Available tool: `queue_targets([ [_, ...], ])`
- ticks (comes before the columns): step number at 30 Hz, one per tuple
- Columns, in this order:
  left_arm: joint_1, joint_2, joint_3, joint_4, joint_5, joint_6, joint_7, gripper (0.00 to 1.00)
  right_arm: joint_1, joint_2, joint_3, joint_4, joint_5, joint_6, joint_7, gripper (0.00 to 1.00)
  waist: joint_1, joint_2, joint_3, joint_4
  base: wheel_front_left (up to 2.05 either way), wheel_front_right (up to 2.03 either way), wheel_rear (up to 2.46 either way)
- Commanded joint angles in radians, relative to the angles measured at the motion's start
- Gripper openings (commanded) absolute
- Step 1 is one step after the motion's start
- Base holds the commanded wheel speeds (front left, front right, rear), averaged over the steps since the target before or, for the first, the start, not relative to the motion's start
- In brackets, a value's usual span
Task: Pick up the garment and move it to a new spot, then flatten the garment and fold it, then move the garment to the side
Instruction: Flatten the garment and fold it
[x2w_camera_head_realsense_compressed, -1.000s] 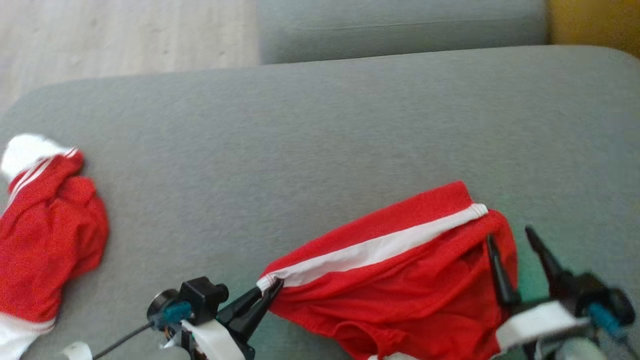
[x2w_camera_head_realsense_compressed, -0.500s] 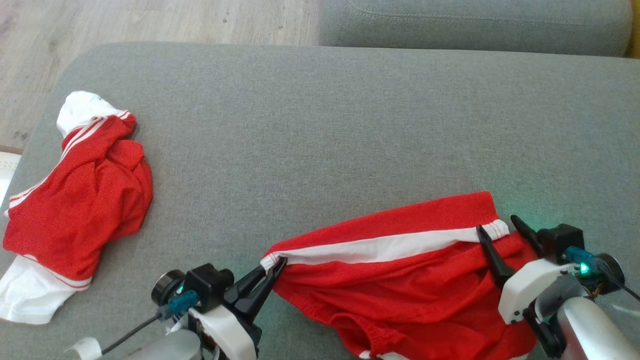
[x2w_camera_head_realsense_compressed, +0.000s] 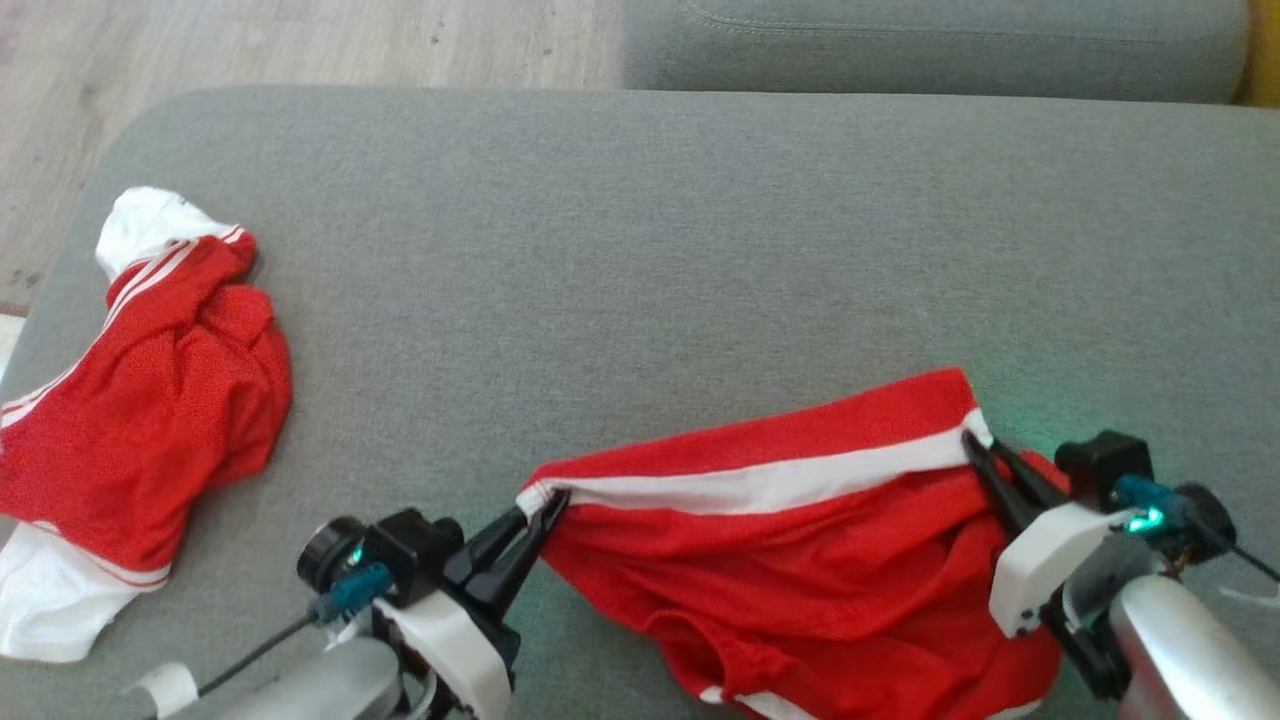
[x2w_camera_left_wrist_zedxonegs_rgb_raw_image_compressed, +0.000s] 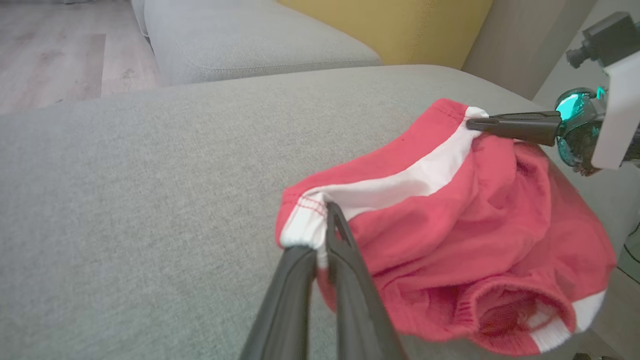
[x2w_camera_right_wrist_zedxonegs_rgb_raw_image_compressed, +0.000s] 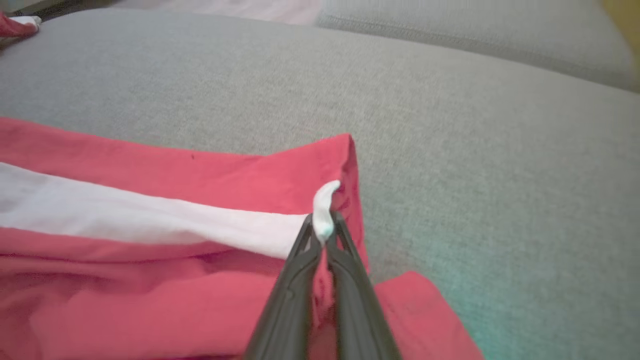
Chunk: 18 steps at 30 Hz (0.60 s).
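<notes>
A red garment (x2w_camera_head_realsense_compressed: 800, 570) with a white band lies bunched on the grey cushion (x2w_camera_head_realsense_compressed: 640, 250), near its front edge. My left gripper (x2w_camera_head_realsense_compressed: 552, 503) is shut on the band's left corner; the left wrist view shows the garment (x2w_camera_left_wrist_zedxonegs_rgb_raw_image_compressed: 450, 225) pinched there by the left gripper (x2w_camera_left_wrist_zedxonegs_rgb_raw_image_compressed: 327, 220). At the other end of the band, my right gripper (x2w_camera_head_realsense_compressed: 975, 443) is shut on the right corner. In the right wrist view the right gripper (x2w_camera_right_wrist_zedxonegs_rgb_raw_image_compressed: 324, 225) clamps a white tuft of the garment (x2w_camera_right_wrist_zedxonegs_rgb_raw_image_compressed: 175, 200). The white band stretches between the two grips.
A second crumpled red and white garment (x2w_camera_head_realsense_compressed: 130, 400) lies at the cushion's left end. Another grey cushion (x2w_camera_head_realsense_compressed: 930, 45) sits behind, with wooden floor (x2w_camera_head_realsense_compressed: 300, 40) to the far left. A yellow surface (x2w_camera_left_wrist_zedxonegs_rgb_raw_image_compressed: 390, 25) stands beyond the cushions.
My right gripper has shut on the band's right corner; it stood open around it before. The head camera shifted between frames. The left gripper has kept its grip.
</notes>
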Motion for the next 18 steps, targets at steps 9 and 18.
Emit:
queue_targets([
  [9, -0.256, 0.005, 0.124, -0.031, 0.085, -0.042, -0.020, 0.00, -0.180, -0.117, -0.064, -0.108, 0.000, -0.001, -0.043, 0.00, -0.0001, 0.0000, 0.022, -0.092, 0.00, 0.00, 0.00],
  [18, -0.637, -0.134, 0.328, 0.028, 0.213, -0.088, -0.021, 0.00, -0.501, -0.216, -0.162, -0.178, -0.033, -0.001, -0.047, 0.00, -0.0001, 0.0000, 0.129, -0.204, 0.00, 0.00, 0.00],
])
